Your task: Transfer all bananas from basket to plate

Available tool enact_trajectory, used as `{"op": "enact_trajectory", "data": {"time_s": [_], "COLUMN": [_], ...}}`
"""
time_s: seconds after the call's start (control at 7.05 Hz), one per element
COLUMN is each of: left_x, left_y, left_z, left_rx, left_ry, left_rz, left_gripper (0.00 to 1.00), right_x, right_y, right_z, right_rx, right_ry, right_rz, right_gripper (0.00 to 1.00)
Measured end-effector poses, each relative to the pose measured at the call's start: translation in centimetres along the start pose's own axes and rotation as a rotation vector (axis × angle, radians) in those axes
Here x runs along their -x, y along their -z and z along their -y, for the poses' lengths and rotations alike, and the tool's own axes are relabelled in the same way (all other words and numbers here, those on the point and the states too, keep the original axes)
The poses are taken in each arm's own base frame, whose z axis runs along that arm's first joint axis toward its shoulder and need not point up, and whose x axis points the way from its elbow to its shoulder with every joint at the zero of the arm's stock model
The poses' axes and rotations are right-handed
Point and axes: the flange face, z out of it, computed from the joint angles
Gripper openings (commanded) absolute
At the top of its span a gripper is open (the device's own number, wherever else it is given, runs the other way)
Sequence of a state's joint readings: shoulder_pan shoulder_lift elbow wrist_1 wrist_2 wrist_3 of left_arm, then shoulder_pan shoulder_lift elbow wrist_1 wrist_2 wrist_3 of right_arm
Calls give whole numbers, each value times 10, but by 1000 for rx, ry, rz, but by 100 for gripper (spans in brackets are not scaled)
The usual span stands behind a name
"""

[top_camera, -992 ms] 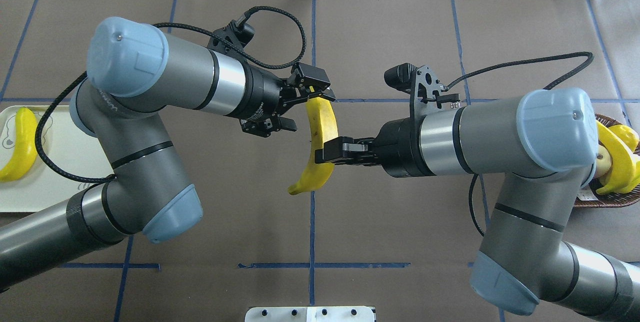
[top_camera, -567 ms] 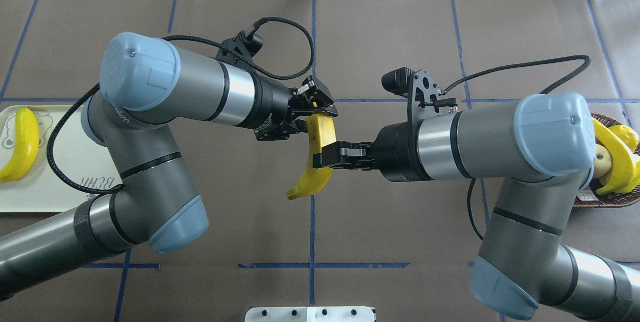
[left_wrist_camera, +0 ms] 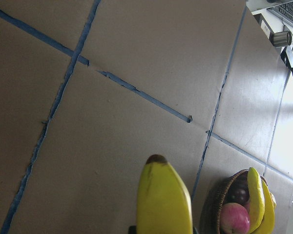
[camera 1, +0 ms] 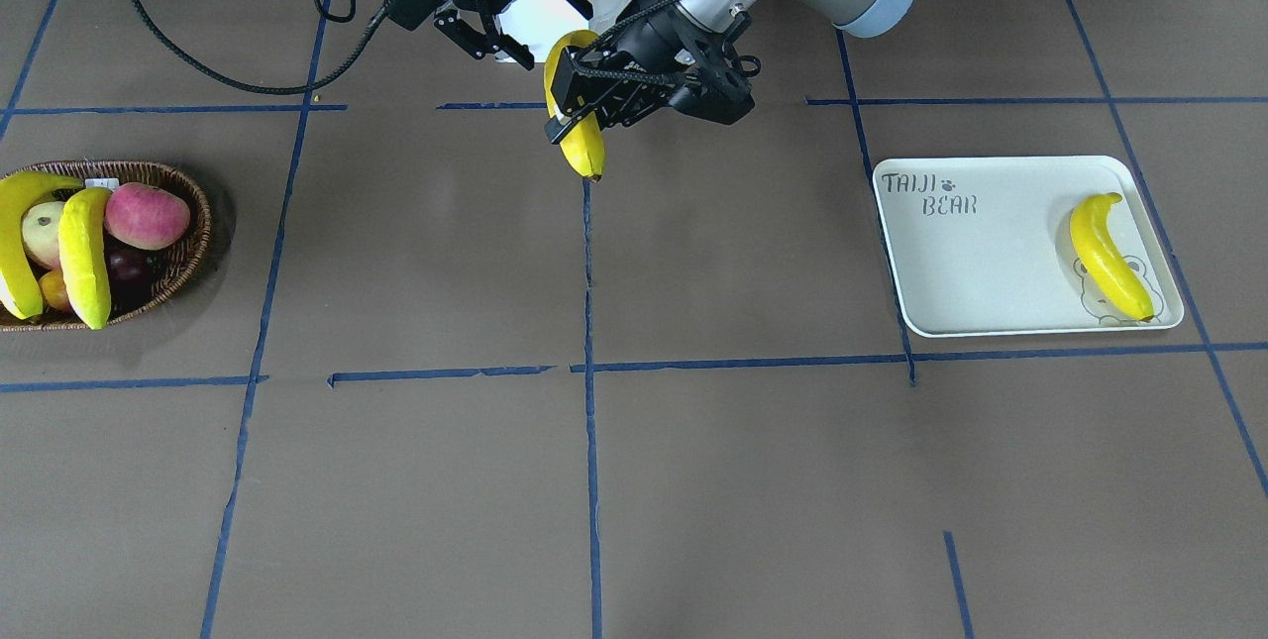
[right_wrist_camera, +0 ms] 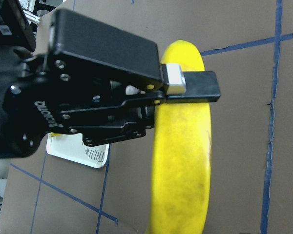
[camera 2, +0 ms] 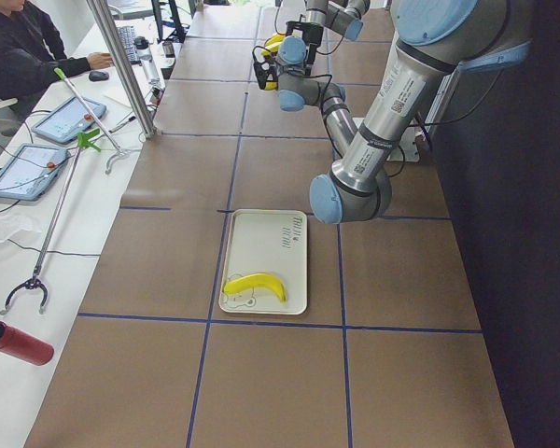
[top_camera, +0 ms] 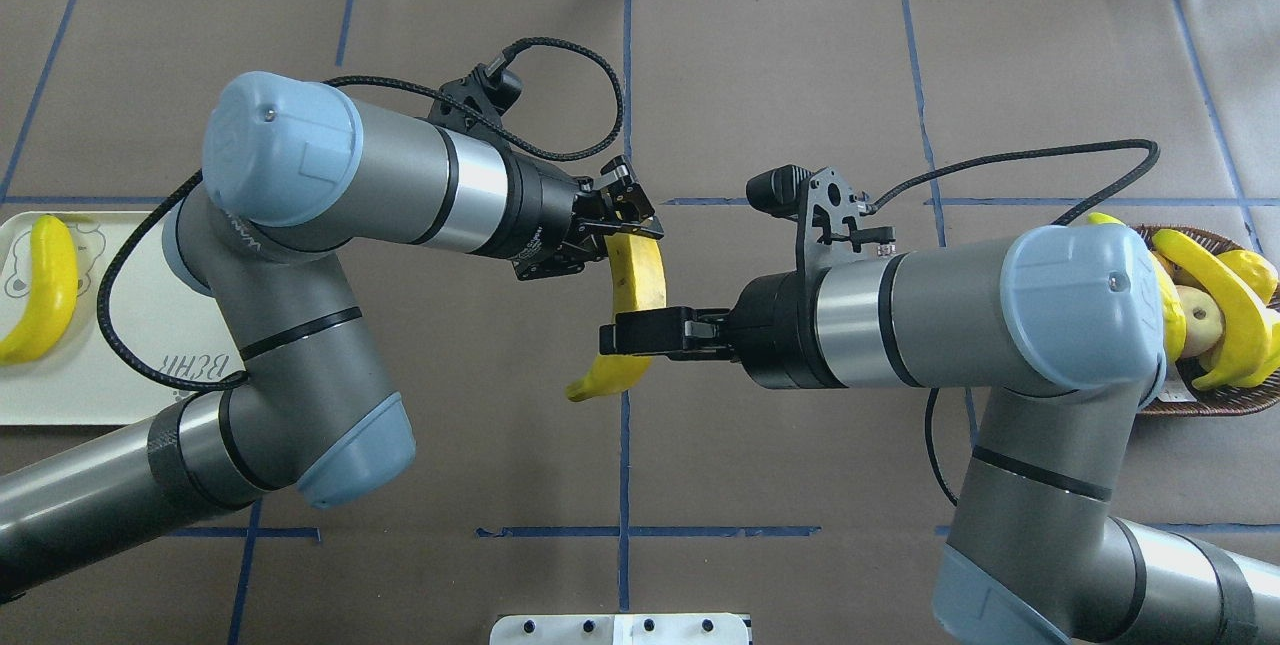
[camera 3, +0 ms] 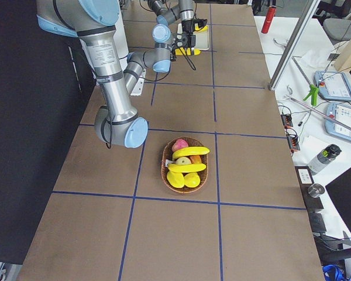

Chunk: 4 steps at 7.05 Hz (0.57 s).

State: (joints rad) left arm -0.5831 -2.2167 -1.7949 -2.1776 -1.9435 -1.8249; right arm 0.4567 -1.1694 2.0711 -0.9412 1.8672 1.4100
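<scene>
A: What changed in the last second?
B: Left gripper (top_camera: 630, 225). Its jaws were spread beside the far end of the held banana (top_camera: 640, 275); now they're pressed onto that end. Handover, up in the air over the middle of the counter (camera 1: 693, 480).
A: Right gripper (top_camera: 627, 335)?
B: Crept a bit left and nearer along the fruit; the banana itself barely shifted. Top finger lies across the near half. Already slack, no longer pinching.
A: So who has it?
B: Left for sure. My read: right has let go and is due to back off rightward, then left carries it to the plate (camera 1: 991, 263). The delivery leg can start.
A: Plate status?
B: Left end of the counter. One plate banana (camera 1: 1109, 258) lying on the bear outline, bare tray beside it.
A: Basket (camera 1: 203, 223)?
B: Right end. Two basket bananas (camera 1: 84, 253) on top, next to an apple (camera 1: 147, 215) and darker fruit. So one delivered, one in transit, two waiting: about a quarter done.
A: Risk?
B: Left grips only the end, so the long free part could droop or swing now that right has released.
</scene>
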Motion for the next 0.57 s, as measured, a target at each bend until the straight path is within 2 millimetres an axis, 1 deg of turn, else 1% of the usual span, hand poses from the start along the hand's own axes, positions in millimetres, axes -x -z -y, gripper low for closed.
{"op": "enact_trajectory", "data": {"time_s": [0.14,0.28,0.43,0.57], "left_x": [3,14,33,61], "left_y": [0,2,6,14], "left_z": [4,16,39,67], "left_rx": [-8,-31,-72,-121], "left_ry": [0,1,2,-9], "left_rz": [8,32,81,148], "left_gripper": [0,0,0,0], "right_x": [2,5,7,4], "right_y": [3,10,16,21], "right_z": [0,0,0,3], "right_rx": [-2,-5,-11,-23], "right_ry": [1,3,5,3], "right_rz": [6,16,23,18], "right_gripper": [100,100,100,100]}}
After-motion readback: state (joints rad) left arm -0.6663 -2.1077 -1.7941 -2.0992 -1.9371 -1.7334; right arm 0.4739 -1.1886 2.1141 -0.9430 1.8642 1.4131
